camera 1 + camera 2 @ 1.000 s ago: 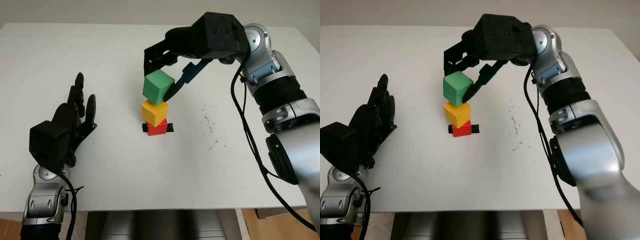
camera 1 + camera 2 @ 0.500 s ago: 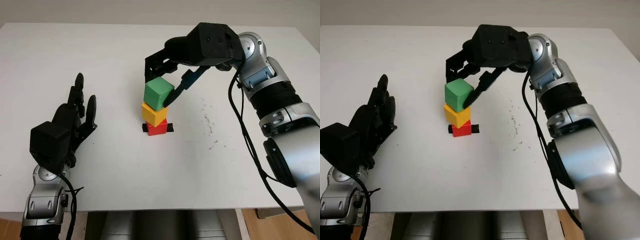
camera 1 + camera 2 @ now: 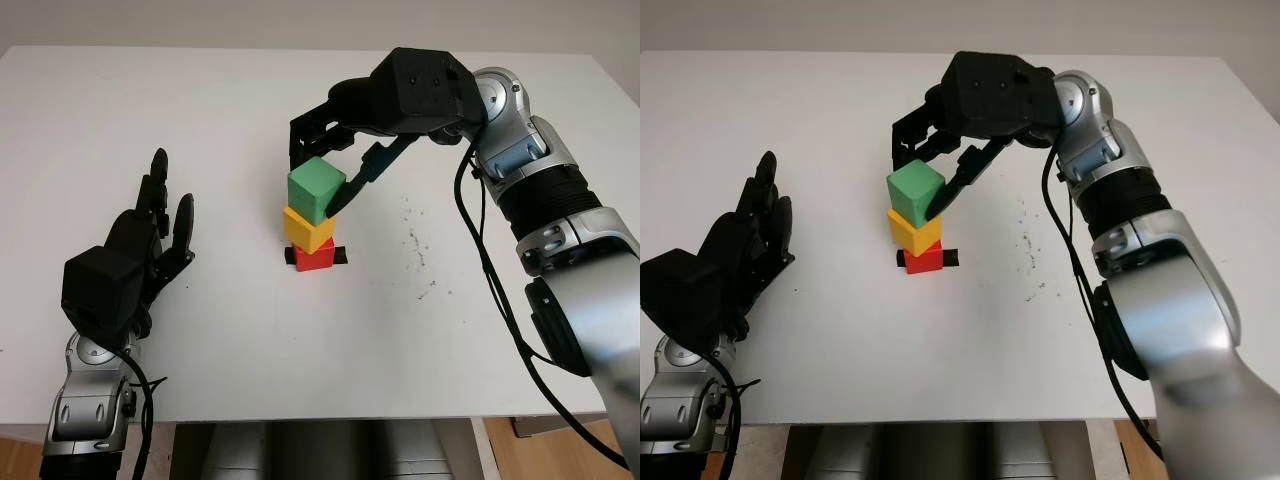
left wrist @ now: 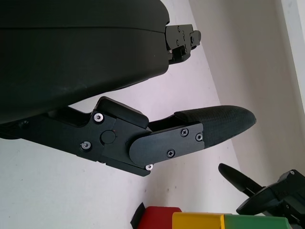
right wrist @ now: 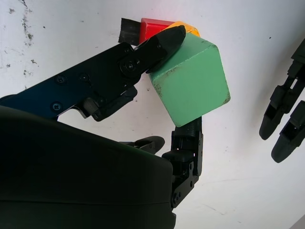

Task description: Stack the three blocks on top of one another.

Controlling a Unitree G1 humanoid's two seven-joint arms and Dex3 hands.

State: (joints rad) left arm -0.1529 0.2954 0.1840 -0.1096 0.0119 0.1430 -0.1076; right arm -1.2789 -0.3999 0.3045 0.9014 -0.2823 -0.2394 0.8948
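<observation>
Right hand point(image 3: 330, 165): we record it at the desk's point(image 3: 200, 110) middle, fingers closed on the green block point(image 3: 316, 189). Green block: seated atop the yellow block point(image 3: 308, 229), which sits on the red block point(image 3: 315, 256); a black marker patch point(image 3: 341, 255) lies under the red one. Left hand point(image 3: 130, 255): open, holding nothing, near the desk's left edge.

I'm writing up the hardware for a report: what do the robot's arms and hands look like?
Both hands, left hand and right hand, are boxy matte-black shells with three jointed black fingers fastened by small screws. The arms are silver metal with black ribbed segments; a black cable runs loose along each.
</observation>
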